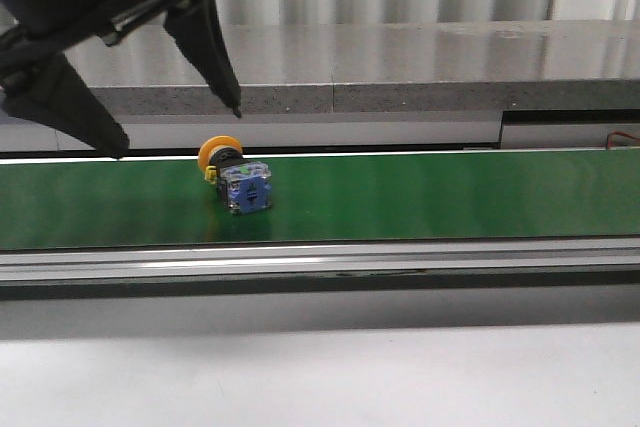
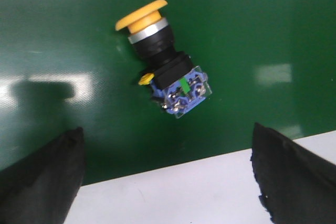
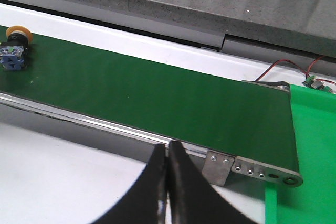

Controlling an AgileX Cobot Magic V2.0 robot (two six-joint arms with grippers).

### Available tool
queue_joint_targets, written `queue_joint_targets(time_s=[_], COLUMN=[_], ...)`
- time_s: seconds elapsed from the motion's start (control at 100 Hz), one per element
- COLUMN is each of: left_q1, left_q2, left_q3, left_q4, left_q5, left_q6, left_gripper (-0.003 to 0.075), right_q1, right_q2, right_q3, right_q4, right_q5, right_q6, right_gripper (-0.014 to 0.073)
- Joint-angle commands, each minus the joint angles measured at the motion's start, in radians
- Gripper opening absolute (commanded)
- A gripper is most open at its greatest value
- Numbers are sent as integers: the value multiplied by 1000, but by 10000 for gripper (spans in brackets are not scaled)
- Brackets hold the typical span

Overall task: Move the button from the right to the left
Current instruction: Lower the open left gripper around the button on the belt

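The green conveyor belt (image 1: 420,197) runs across the bench; no containers appear. Left tool (image 1: 175,127), fingers spread wide and empty, hangs above the button (image 1: 235,175), which lies on its side on the belt's left part. Right tool (image 3: 167,182), fingers pressed together, holds nothing. Risk: the round cap may roll or slip from an off-centre pinch.

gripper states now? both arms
Left gripper: open, empty, above the push-button on the green belt.
Right gripper: closed, empty.
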Motion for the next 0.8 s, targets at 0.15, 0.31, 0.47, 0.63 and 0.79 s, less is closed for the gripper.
queue_joint_targets(time_s=[0.15,0.31,0.47,0.63,0.79], left_q1=[-13,-15,-15,-15,-15], left_q2=[116,192,235,260,256], left_q3=[-202,-276,-282,-282,-296], left_q4=[82,176,180,201,214], left_q5=[54,168,165,195,197], left_q6=[-151,-225,-277,-287,-302], left_gripper=[617,617,617,604,389], right_q1=[2,2,2,2,2], right_q2=[10,10,10,10,10], right_q3=[-24,-24,-24,-24,-24], right_q4=[-2,-2,-2,-2,-2], right_q5=[-80,-80,-80,-80,-80], right_q6=[-8,-8,-8,-8,-8], right_gripper=[-66,-66,-66,-66,-66])
